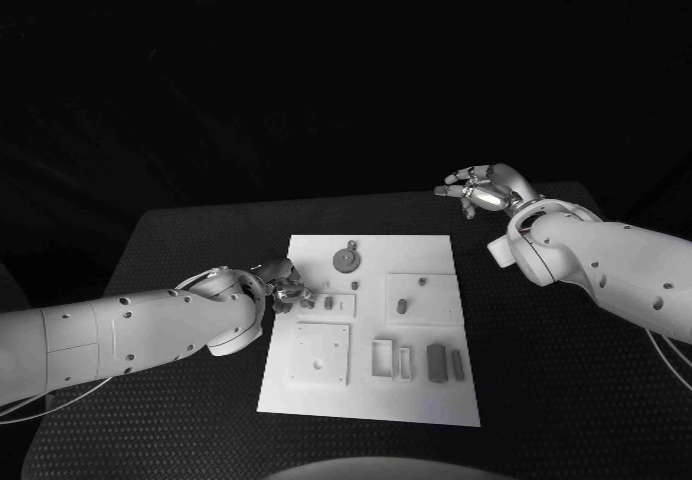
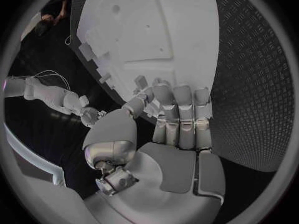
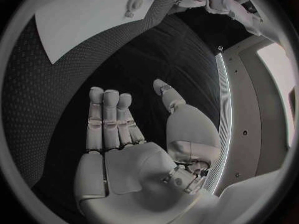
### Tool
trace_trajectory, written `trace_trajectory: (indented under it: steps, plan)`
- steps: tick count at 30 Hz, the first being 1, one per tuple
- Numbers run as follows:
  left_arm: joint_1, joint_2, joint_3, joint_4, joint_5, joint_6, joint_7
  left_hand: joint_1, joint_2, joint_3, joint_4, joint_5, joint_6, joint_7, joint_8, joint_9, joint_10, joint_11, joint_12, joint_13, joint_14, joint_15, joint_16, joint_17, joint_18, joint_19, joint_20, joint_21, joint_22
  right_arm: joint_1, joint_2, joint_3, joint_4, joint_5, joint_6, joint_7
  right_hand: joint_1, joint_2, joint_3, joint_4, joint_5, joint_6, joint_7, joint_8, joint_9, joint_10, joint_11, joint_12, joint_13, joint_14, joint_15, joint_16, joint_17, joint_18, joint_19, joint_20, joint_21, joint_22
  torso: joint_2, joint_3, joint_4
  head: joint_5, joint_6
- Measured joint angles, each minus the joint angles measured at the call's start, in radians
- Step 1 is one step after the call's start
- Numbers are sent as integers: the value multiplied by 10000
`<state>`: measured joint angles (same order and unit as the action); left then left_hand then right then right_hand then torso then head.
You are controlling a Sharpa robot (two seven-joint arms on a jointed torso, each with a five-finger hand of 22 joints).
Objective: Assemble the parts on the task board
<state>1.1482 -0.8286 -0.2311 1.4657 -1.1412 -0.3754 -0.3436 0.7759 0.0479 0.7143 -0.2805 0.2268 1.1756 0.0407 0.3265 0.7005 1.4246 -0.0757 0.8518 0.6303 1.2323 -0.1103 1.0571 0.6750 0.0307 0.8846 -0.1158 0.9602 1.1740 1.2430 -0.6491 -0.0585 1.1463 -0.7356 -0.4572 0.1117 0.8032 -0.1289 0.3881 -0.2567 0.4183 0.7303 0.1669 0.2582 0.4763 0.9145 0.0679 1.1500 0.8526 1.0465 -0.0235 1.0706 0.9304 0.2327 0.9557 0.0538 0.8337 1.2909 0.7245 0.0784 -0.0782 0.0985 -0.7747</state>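
A: Left hand [image 1: 283, 283] sits at the task board [image 1: 418, 405] left edge, fingers curled onto it. We can't tell if it holds a part.
B: Its wrist view adds fingertips [image 2: 163, 90] touching the board rim. Right hand [image 1: 488, 189] hovers off the worktop [image 1: 577, 400] beyond the board, fingers apart, holding nothing.
A: Grey parts [image 1: 437, 362] lie in board recesses.

— That table [image 1: 577, 400] looks rough; a matt black sheet with a fine raised tread pattern all over.

— Yes; and the task board [image 1: 426, 400] is smooth, matt white, like plastic; the parts [image 1: 438, 364] on it look dull grey.

— The left robot hand [image 1: 284, 283] is polished metal, glossy on its rounded knuckles; the right robot hand [image 1: 483, 188] the same; the arm shells [image 1: 144, 330] are smooth white plastic with a slight sheen.
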Motion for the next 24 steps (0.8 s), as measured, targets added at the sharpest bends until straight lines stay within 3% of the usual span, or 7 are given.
trace_trajectory:
  steps: [24]
  plan:
    - [2,34,13,-70,-210,87,-8,0,0,-2,-3,6,5,-9,-12,8,19,-19,0,-1,-9,18,0,-9,0,-1,0,0,17,0,-14,0,7,1,0,0,0,0,-30,30,0,-6,6,0,-8,0,0,-1,-31,10,4,0,-21,0,0,0,0,0,-2,1,0,14,11]
